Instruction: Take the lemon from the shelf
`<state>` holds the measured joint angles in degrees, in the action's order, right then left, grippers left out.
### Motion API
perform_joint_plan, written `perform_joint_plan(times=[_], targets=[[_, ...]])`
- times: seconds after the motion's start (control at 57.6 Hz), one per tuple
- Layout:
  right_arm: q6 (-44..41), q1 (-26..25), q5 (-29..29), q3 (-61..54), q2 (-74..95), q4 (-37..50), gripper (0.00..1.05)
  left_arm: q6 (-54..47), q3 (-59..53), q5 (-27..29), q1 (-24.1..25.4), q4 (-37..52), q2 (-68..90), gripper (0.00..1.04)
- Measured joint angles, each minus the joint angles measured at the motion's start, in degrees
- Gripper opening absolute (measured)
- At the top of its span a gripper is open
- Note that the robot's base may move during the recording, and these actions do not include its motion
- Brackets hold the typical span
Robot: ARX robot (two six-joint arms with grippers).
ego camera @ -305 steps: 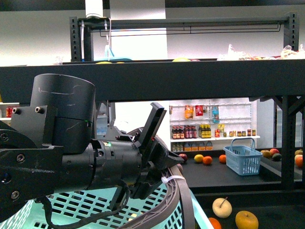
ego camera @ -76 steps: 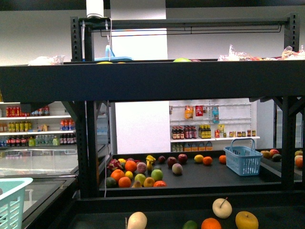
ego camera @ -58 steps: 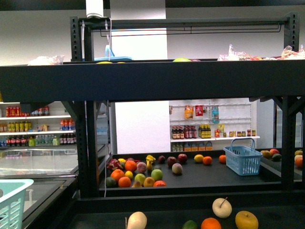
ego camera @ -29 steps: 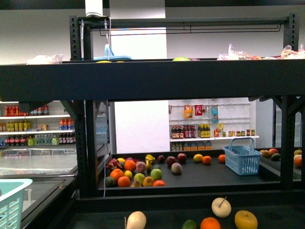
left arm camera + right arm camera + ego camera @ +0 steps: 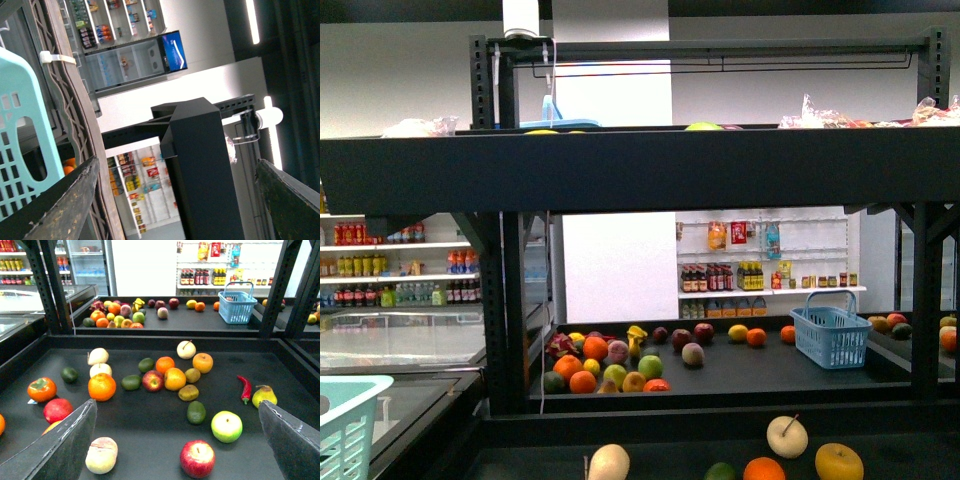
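The black shelf rack point(image 5: 640, 165) fills the front view. Its lower tier point(image 5: 150, 432) holds many loose fruits in the right wrist view. I cannot pick out a lemon for sure. Yellowish fruits there are several round ones, one point(image 5: 202, 362) of them also low in the front view point(image 5: 839, 462), and a pear point(image 5: 264, 396). A small yellow fruit point(image 5: 737, 332) lies on the rack behind. My right gripper point(image 5: 176, 404) is open and empty above the tier's near part. My left gripper point(image 5: 177, 161) is open and empty beside a teal basket point(image 5: 20, 140). Neither gripper shows in the front view.
On the tier lie a red apple point(image 5: 197, 458), a green apple point(image 5: 226, 426), an avocado point(image 5: 196, 412), a red chilli point(image 5: 244, 388), oranges and a tomato point(image 5: 41, 389). A blue basket point(image 5: 831, 337) stands on the rear rack. The teal basket's corner point(image 5: 345, 420) sits at front left. Black uprights point(image 5: 52, 287) flank the tier.
Earlier my left arm and the teal basket filled the front view; the arm is now out of it. Over the last second nothing has visibly moved.
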<state>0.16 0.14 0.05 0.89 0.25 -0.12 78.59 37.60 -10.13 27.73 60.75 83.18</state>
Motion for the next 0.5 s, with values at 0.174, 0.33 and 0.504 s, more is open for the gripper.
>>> perform_joint_plan(times=[0.174,0.33,0.504], targets=[[-0.02,0.0,0.0,0.0,0.0,0.0,0.97,-19.17,-0.37,6.95,-2.97,-25.51,-14.84,0.97],[-0.02,0.0,0.0,0.0,0.0,0.0,0.97,-45.0,-3.04,19.23,-10.91,-46.25,-31.36,0.97],[-0.02,0.0,0.0,0.0,0.0,0.0,0.97,-62.1,-5.4,31.54,-29.79,-56.92,-45.13,0.96]])
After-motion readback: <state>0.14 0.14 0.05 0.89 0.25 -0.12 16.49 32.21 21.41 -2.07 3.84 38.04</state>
